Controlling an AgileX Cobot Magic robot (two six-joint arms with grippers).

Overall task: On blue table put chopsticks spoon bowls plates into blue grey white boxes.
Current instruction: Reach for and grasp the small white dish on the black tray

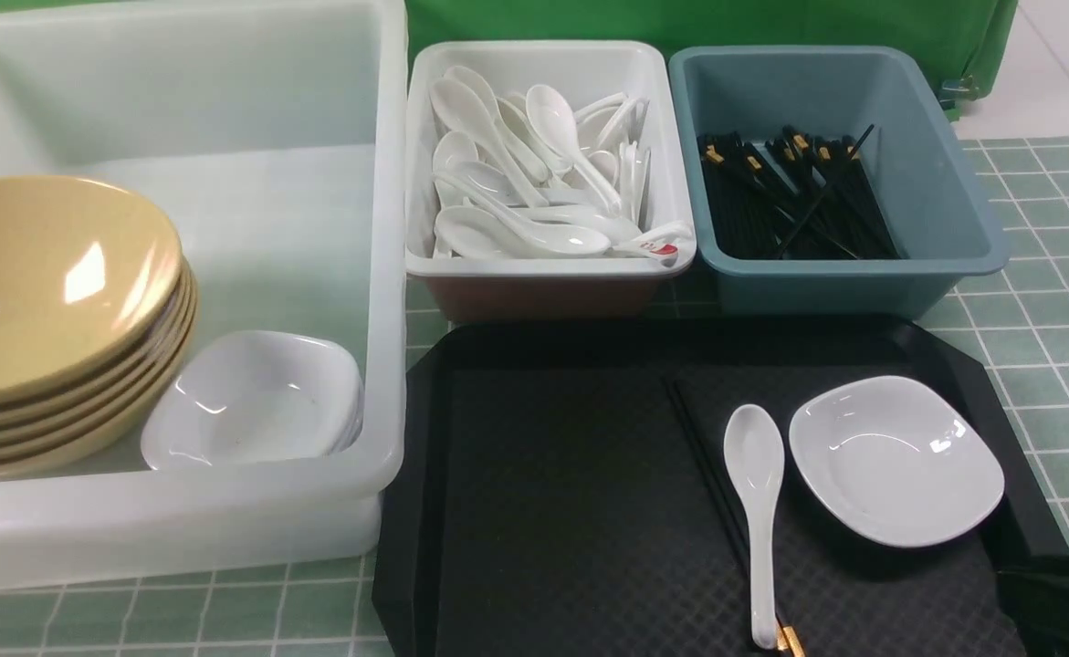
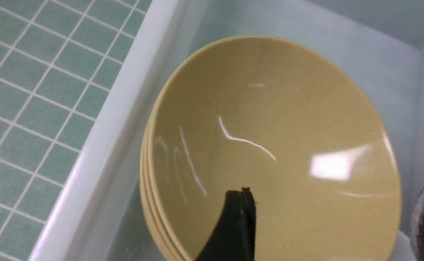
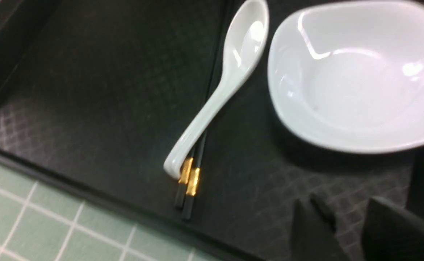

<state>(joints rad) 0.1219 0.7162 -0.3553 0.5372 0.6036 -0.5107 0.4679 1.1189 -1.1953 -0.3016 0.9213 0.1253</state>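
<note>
A stack of tan bowls (image 1: 50, 301) (image 2: 269, 145) sits in the big translucent white box (image 1: 388, 274), beside several white plates (image 1: 256, 401). My left gripper (image 2: 338, 190) is open well above the top bowl, holding nothing. On the black tray lie one white plate (image 1: 895, 461) (image 3: 356, 79), a white spoon (image 1: 758, 511) (image 3: 230, 79) and a pair of black chopsticks (image 1: 707, 474) (image 3: 190, 181) partly under the spoon. My right gripper (image 3: 342, 203) is open over the tray's near right corner, beside the plate, with only tray between its fingers.
The small white box (image 1: 548, 265) holds many spoons. The blue-grey box (image 1: 954, 201) holds many chopsticks. Both stand behind the black tray (image 1: 543, 502) on the gridded table (image 1: 1045, 301). A green backdrop rises at the back.
</note>
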